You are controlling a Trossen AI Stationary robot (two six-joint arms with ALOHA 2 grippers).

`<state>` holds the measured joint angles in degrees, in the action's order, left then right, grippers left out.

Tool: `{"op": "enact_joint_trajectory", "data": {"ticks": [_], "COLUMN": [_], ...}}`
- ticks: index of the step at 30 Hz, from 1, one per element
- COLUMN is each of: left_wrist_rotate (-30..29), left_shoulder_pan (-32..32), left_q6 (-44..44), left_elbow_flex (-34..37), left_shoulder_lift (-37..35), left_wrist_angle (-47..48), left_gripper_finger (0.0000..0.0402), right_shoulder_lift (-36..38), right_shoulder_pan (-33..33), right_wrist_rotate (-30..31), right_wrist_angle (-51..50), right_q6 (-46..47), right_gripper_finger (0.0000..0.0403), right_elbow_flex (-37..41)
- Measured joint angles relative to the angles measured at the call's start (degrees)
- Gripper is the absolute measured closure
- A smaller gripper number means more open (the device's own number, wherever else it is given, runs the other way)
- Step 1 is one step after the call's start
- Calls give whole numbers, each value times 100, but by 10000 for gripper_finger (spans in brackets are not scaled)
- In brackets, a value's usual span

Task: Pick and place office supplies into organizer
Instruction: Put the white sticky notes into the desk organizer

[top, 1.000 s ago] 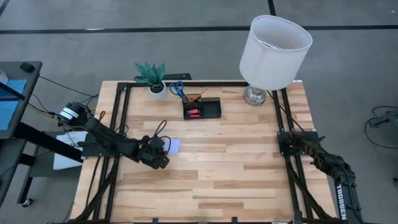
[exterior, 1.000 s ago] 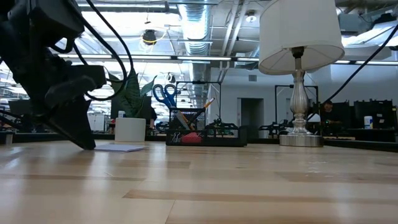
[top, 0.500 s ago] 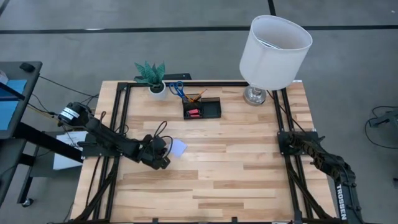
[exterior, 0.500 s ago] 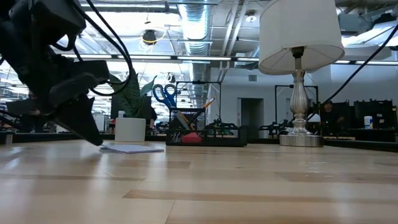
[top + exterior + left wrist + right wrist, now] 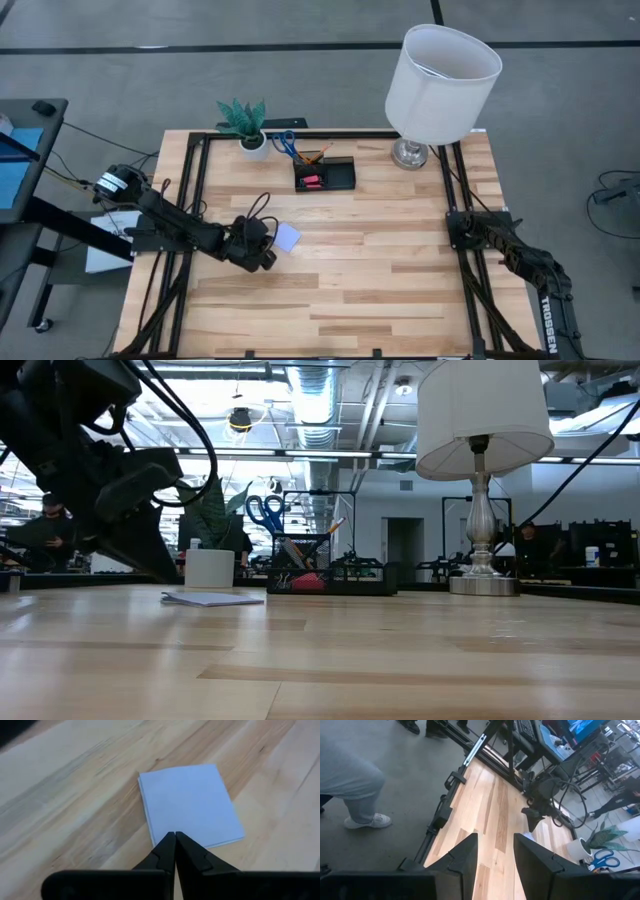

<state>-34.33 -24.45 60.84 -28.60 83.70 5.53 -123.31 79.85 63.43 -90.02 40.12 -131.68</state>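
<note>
The pale lavender note pad lies flat on the wood, left of centre. My left gripper is shut, its tips over the pad's edge nearest the arm. In the low view the left gripper stands a little above the table, beside the pad. The black organizer stands at the far edge. It holds the blue-handled scissors, the orange pens and the pink-red pieces. My right gripper waits open at the right side.
A white-shaded lamp stands at the far right corner and a potted plant left of the organizer. Black frame rails run along the table's left, far and right sides. A person's leg shows beyond the table.
My left gripper, fingers shut, has moved toward the table's right edge with its tips low over the wood, and the note pad has slid a short way right. In the last half second the gripper has risen higher above the table while the pad stayed put.
</note>
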Motion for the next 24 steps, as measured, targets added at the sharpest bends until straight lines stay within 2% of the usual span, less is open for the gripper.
{"op": "enact_joint_trajectory", "data": {"ticks": [6, 11, 19, 24], "left_wrist_rotate": [47, -7, 140, 154], "left_shoulder_pan": [0, 26, 183, 258], "left_q6": [78, 351, 942, 1141], "left_elbow_flex": [0, -2, -2, -2], "left_shoulder_lift": [-2, -4, -4, -4], "left_wrist_angle": [-179, -251, -274, -615], "left_gripper_finger": [400, 374, 284, 218], "right_shoulder_lift": [0, -10, -70, -74], "right_shoulder_pan": [0, 0, 2, 43], "right_wrist_rotate": [-93, -353, -532, -656], "right_wrist_angle": [0, 1, -3, 2], "right_q6": [40, 52, 225, 357], "right_gripper_finger": [285, 285, 285, 285], "right_elbow_flex": [0, 0, 168, 328]}}
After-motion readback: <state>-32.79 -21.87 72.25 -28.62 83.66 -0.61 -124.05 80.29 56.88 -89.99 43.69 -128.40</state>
